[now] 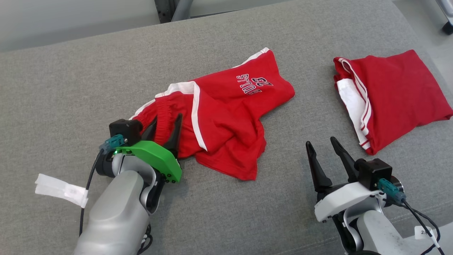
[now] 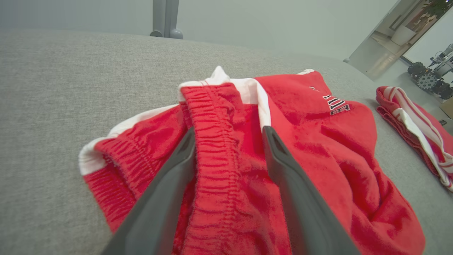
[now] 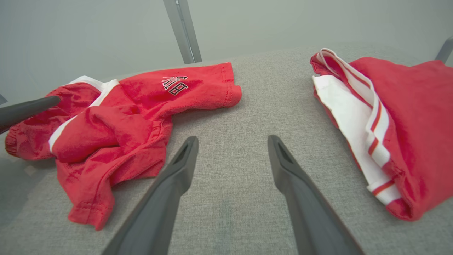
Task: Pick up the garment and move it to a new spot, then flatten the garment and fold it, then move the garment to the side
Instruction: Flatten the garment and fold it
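The garment (image 1: 226, 117) is a pair of red shorts with white trim and a printed logo, lying crumpled in the middle of the grey fabric table (image 1: 70, 88). My left gripper (image 1: 167, 118) stands open at its left end. In the left wrist view, the left gripper (image 2: 229, 131) has its fingers on either side of a raised fold of the elastic waistband (image 2: 212, 117), with gaps showing. My right gripper (image 1: 321, 141) hovers open over bare table to the right of the shorts (image 3: 116, 124), with nothing between the fingers (image 3: 177, 170).
A second red garment with white striped trim (image 1: 393, 95) lies folded at the table's right side, close to my right gripper. A metal post (image 1: 173, 9) stands behind the far edge. A white paper tag (image 1: 60, 189) hangs from the left arm's cable.
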{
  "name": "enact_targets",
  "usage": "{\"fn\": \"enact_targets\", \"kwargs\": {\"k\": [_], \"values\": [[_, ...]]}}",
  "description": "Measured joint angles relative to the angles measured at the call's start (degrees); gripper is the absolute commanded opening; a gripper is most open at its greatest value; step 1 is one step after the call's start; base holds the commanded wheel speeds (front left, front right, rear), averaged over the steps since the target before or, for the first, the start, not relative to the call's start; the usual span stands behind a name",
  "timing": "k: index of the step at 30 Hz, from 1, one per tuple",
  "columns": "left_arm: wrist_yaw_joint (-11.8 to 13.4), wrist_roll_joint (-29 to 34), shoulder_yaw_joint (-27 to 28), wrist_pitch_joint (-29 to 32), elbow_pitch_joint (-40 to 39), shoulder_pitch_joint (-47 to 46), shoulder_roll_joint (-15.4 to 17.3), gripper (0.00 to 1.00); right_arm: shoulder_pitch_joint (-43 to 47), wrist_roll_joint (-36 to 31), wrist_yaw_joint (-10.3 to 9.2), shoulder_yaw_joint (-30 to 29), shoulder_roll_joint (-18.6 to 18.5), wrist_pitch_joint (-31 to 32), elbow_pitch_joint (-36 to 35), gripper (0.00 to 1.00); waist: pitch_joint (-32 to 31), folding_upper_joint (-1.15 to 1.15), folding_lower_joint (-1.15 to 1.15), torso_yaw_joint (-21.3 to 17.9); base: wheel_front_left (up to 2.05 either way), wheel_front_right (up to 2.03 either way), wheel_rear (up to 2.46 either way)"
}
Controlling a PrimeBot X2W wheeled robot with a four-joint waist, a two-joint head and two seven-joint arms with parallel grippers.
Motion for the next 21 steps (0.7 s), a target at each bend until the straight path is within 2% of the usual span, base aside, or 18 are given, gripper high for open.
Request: {"fn": "enact_targets", "kwargs": {"k": [2,4,5,6,7,8,11,15,21], "values": [[0.0,-0.68,-0.02,-0.01,0.26,0.07,0.55,0.58,0.0,0.23,0.0,0.08,0.01,0.0,0.25,1.0,-0.12,0.0,0.0,-0.13,0.0,0.0,0.0],[0.0,-0.65,-0.4,0.0,1.49,0.04,1.07,0.54,0.0,0.49,0.0,0.07,0.01,0.01,0.57,1.0,-0.24,0.0,0.0,-0.32,0.0,0.0,0.0],[0.0,-0.66,-0.45,0.0,1.79,0.02,1.14,0.46,0.0,0.86,0.0,0.03,0.0,0.01,0.74,1.0,-0.32,0.0,0.0,-0.42,0.0,0.0,0.0],[0.0,-0.63,-0.52,0.0,1.87,-0.02,1.22,0.33,-0.01,0.97,0.0,0.01,0.01,0.0,0.81,1.0,-0.41,0.0,0.0,-0.51,0.0,0.0,0.0],[0.0,-0.42,-0.41,0.0,1.58,-0.03,1.29,0.08,-0.01,1.09,0.0,-0.05,0.01,0.01,0.82,1.0,-0.5,0.0,0.0,-0.58,0.0,0.0,0.0],[0.0,-0.33,-0.25,-0.01,1.1,-0.08,1.34,0.0,-0.01,1.2,0.0,-0.21,0.0,0.01,0.82,1.0,-0.63,0.0,0.0,-0.61,0.0,0.0,0.0],[0.0,0.99,0.4,0.0,-1.63,0.16,1.53,0.0,0.03,1.33,0.0,-0.66,-0.01,0.0,0.78,1.0,-1.27,0.0,0.0,-0.41,0.0,0.0,0.0],[-0.08,5.41,4.33,-0.01,-9.98,2.59,1.98,0.0,0.81,1.7,0.0,-1.19,0.0,0.0,0.83,1.0,-2.58,0.0,0.0,0.72,0.0,0.0,0.0],[-0.08,9.87,3.57,0.0,-17.66,11.9,1.45,0.0,2.78,3.45,0.0,0.87,0.02,0.0,1.97,1.0,-5.41,0.0,0.0,4.17,0.0,0.0,0.0]]}}
